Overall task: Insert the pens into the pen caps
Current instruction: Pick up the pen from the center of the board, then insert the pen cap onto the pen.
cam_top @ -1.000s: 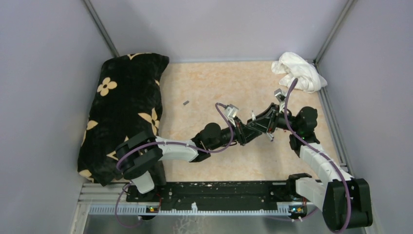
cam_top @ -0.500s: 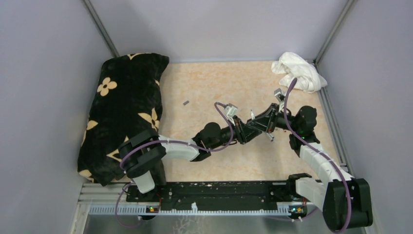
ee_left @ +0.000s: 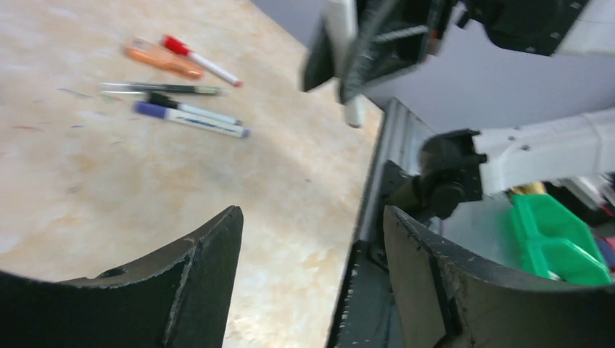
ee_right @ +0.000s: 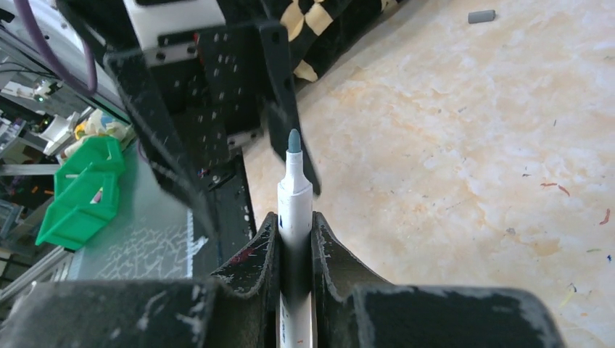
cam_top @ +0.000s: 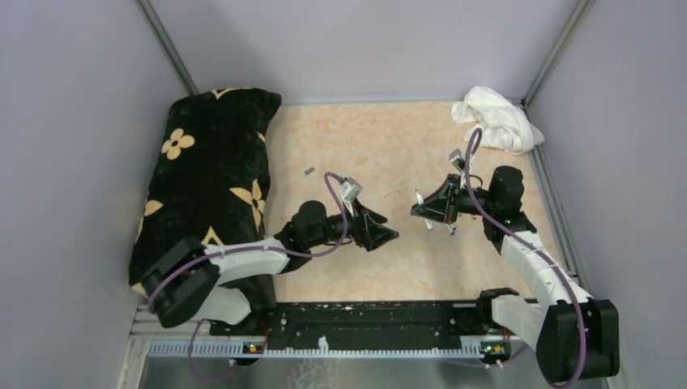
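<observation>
My right gripper (ee_right: pixel 296 233) is shut on a white pen (ee_right: pixel 295 196) whose grey tip is bare and points toward the far side of the table. From the left wrist the same white pen (ee_left: pixel 350 80) hangs in the right gripper (ee_left: pixel 347 69). My left gripper (ee_left: pixel 312 243) is open with nothing between its fingers, a short way left of the right gripper (cam_top: pixel 421 208) in the top view, where the left gripper (cam_top: pixel 387 236) hovers over the table. Several pens lie side by side: an orange highlighter (ee_left: pixel 162 59), a red-capped pen (ee_left: pixel 201 61), a dark pen (ee_left: pixel 161 88) and a blue-capped pen (ee_left: pixel 190 119). A grey pen cap (cam_top: pixel 309 171) lies alone.
A black pillow with cream flowers (cam_top: pixel 209 178) fills the table's left side. A crumpled white cloth (cam_top: pixel 498 118) lies in the far right corner. The metal rail (cam_top: pixel 356 318) runs along the near edge, with a green bin (ee_left: pixel 560 239) beyond it.
The two grippers were together at mid-table. The left gripper has opened and drawn back to the left; the right gripper keeps the white pen and has hardly moved.
</observation>
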`<action>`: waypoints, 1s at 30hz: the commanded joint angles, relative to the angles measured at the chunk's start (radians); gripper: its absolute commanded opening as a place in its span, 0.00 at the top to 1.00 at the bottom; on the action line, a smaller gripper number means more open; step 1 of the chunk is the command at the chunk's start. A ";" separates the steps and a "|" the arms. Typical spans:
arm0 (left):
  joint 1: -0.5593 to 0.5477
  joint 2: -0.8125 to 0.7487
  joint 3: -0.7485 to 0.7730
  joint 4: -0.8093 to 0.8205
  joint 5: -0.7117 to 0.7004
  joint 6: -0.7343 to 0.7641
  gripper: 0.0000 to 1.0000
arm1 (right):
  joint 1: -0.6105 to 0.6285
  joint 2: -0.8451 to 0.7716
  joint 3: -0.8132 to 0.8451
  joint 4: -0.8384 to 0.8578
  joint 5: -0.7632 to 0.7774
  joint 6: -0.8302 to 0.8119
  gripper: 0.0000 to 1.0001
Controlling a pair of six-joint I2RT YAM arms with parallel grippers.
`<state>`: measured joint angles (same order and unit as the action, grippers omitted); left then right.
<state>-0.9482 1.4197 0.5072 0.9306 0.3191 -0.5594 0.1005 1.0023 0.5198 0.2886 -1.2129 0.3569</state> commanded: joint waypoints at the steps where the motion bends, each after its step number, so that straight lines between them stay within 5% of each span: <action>1: 0.115 -0.169 0.027 -0.449 -0.040 0.192 0.21 | -0.014 -0.017 0.074 -0.119 -0.038 -0.156 1.00; 7: 0.260 -0.206 0.193 -0.778 -0.204 0.370 0.10 | -0.029 -0.019 0.074 -0.132 -0.046 -0.171 1.00; 15: 0.448 0.043 0.512 -1.080 -0.282 0.501 0.10 | -0.038 -0.027 0.072 -0.137 -0.047 -0.176 1.00; 30: 0.613 0.578 1.119 -1.530 -0.395 0.732 0.37 | -0.041 -0.030 0.073 -0.137 -0.050 -0.168 1.00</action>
<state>-0.3447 1.9278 1.5135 -0.4366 -0.0460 0.0608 0.0669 0.9901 0.5526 0.1307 -1.2438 0.2020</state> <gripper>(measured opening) 0.642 0.105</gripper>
